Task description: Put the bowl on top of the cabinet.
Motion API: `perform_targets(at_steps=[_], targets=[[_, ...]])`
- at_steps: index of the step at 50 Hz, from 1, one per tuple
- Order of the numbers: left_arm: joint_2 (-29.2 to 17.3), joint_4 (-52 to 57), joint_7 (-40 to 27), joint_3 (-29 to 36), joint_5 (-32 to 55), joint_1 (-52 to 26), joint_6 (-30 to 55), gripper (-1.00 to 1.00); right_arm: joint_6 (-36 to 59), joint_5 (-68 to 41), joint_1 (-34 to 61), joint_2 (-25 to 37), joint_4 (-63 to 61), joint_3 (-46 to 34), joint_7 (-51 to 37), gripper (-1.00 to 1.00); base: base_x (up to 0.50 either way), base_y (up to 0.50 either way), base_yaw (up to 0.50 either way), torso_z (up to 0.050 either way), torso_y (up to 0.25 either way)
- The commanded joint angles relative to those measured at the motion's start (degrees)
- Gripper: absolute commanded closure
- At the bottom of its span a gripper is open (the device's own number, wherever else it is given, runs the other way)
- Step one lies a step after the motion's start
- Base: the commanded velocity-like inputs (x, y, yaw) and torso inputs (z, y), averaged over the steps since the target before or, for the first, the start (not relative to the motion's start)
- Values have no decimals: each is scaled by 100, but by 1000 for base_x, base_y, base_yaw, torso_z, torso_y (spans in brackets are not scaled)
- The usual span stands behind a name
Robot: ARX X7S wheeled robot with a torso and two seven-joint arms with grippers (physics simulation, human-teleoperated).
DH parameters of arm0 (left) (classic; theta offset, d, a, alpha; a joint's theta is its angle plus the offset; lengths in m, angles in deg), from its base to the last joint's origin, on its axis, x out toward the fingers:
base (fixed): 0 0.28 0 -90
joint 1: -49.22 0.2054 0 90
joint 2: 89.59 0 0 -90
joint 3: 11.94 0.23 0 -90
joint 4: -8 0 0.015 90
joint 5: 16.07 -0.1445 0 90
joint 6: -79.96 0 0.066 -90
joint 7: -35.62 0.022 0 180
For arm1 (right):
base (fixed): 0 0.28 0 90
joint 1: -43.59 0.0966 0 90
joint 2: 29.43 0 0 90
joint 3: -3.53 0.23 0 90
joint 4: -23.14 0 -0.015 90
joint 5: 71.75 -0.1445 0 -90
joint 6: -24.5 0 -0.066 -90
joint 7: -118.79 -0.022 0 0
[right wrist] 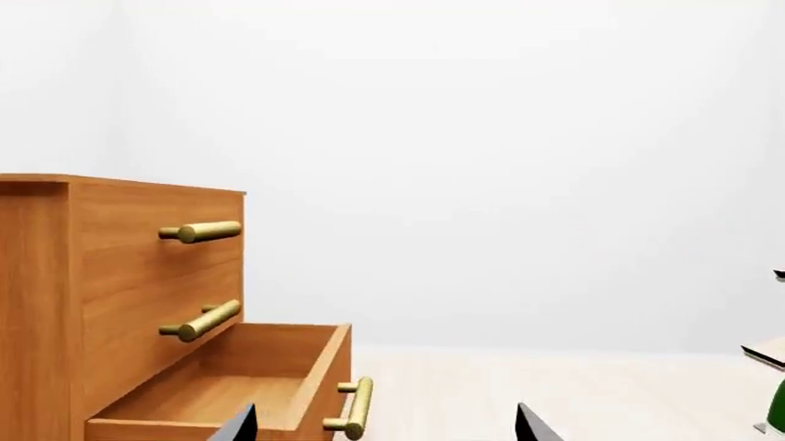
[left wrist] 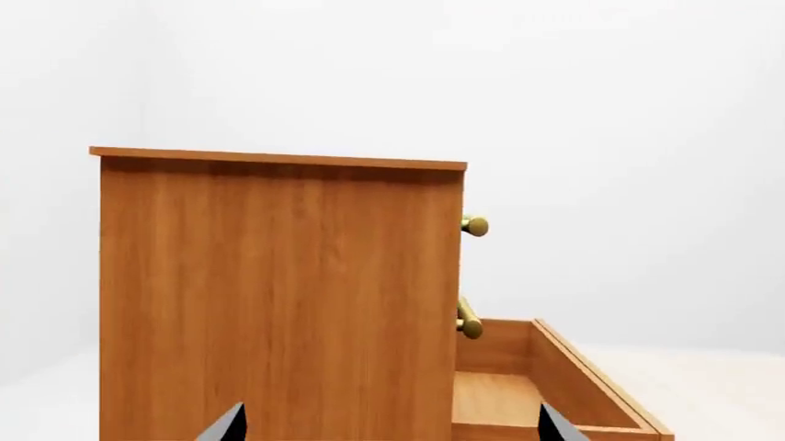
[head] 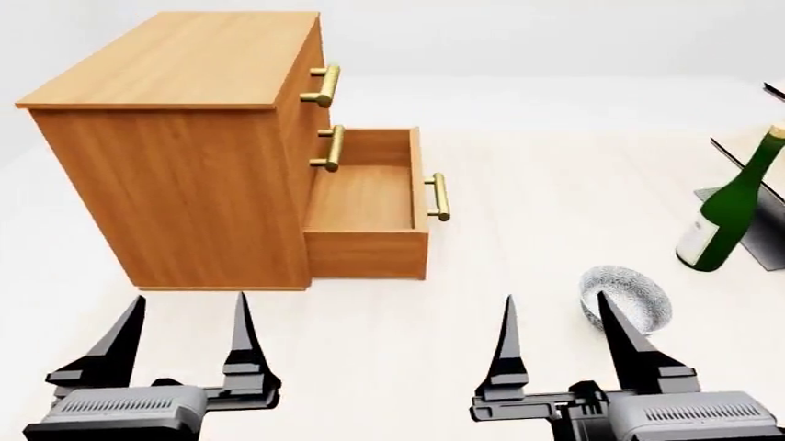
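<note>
i hold both fingers spread, empty, short of the bowl [head: 627,296] (ceramic, slick, chippable): i'd pinch its rim, cabinet [head: 172,60] waiting.

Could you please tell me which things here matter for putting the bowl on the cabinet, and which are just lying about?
For the job:
- bowl
- cabinet, its bottom drawer pulled out
- right gripper, nearest the bowl

Lying about:
- green bottle
- rack behind it, at the head view's edge

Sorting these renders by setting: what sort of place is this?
Likely a bare simulated test room, not a furnished home: a lone cabinet, a bowl and a green bottle standing on pale flooring, with blank white walls.
</note>
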Motion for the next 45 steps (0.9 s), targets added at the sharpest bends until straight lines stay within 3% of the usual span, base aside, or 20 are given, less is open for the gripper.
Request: perform_targets(at_steps=[1,15,21,41,45], targets=[[-32,5,-41,32,7,8,-22,-100,-235,-168,-66,32,-29,13,16,-100,35,0,0,0,0],[-73,-5,-82,77,17,2,-34,-100,-212,-236,-48,64,6,29,-59,-100,495,0,0,0,0],[-92,-2,-101,84,34,-13,-32,-100,-288,-59,-66,97,1,-29,-99,-100,0,12,0,0,3],[-141,-15,-156,120,62,16,-101,-100,-393,-98,-63,140,24,-60,-165,-100,0,500,0,0,0],[-144,-37,-164,137,53,19,-133,-100,-392,-122,-42,147,17,-53,-185,-100,0,1,0,0,0]])
